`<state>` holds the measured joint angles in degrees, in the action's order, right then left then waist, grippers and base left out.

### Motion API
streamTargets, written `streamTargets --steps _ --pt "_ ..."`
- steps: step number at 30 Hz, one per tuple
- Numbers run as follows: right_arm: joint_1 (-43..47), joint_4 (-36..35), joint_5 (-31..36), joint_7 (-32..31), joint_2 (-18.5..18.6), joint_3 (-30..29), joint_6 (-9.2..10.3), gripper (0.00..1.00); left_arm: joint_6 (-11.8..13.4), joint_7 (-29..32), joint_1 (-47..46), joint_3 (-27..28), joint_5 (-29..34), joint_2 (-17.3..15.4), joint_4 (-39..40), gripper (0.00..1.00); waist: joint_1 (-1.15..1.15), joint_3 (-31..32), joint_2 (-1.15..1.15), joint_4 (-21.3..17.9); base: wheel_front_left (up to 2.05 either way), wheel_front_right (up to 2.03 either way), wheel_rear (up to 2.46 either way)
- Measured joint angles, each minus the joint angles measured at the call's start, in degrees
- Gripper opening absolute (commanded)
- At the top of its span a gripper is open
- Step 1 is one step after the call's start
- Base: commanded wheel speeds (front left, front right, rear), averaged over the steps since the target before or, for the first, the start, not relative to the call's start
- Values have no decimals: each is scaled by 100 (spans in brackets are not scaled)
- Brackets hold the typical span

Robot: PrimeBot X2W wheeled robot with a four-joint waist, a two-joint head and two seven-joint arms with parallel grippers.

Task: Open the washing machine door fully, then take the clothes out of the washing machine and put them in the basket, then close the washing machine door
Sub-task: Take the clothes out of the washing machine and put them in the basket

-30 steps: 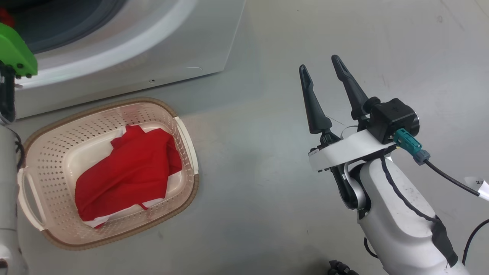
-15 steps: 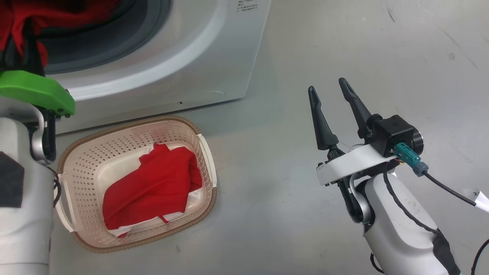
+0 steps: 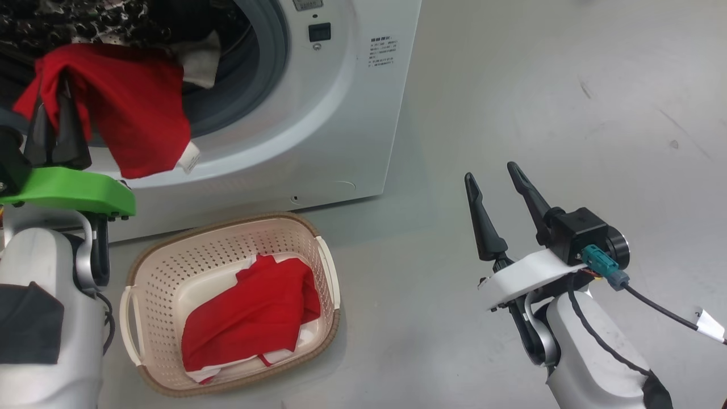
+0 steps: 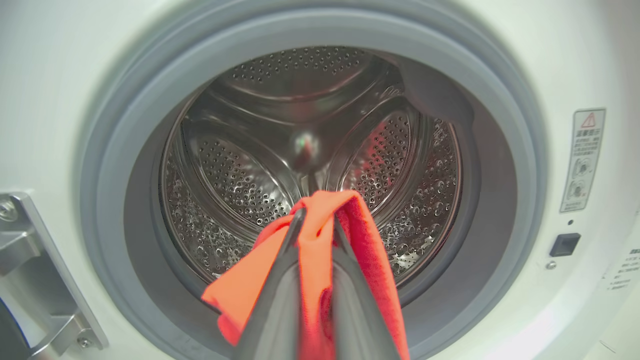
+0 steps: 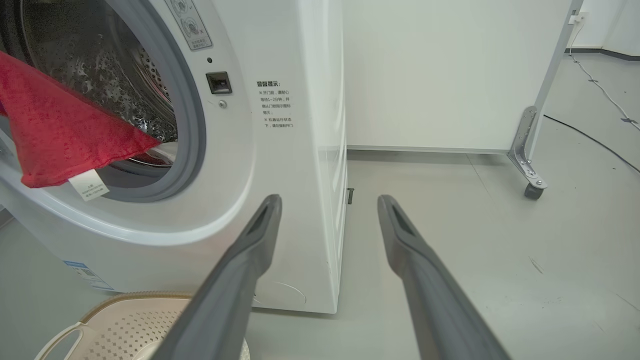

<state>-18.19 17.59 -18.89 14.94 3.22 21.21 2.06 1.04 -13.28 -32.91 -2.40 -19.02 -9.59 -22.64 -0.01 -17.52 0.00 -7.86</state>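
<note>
Your left tool (image 4: 317, 222) is pinched narrow on a fold of the red garment (image 3: 136, 113). The soft, towel-like cloth is bunched between the two dark fingers and drapes down on both sides of them, with a small white tag (image 3: 189, 158) hanging at its lowest corner. Just beyond the fingertips is the mouth of the washing machine (image 3: 352, 113). First comes the smooth grey gasket (image 4: 115, 150) ringing the opening, then the perforated steel drum (image 4: 240, 175), shiny and beaded with droplets. A bare metal hinge bracket (image 4: 30, 260) sits on the white front, left of the tool in the wrist view. Below the held cloth, the cream perforated basket (image 3: 187, 261), with its brown woven-look rim, stands on the floor (image 3: 511, 85) close to the machine's base. A second red garment (image 3: 250, 324) with white edges lies crumpled inside it. Your right tool (image 3: 491, 172) hangs spread wide with nothing between its fingers, well apart from the basket, over bare grey floor. Ahead of it are the machine's glossy white side and a printed label (image 5: 275, 105). Farther off, a white panel stands on a caster (image 5: 532, 191).
</note>
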Motion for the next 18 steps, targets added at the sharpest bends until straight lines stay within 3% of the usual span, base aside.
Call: streamTargets --steps 18 --pt "603 182 55 0 -2 -79 -151 100 185 -99 797 43 98 158 1900 0 0 983 0 192 0 0 0"
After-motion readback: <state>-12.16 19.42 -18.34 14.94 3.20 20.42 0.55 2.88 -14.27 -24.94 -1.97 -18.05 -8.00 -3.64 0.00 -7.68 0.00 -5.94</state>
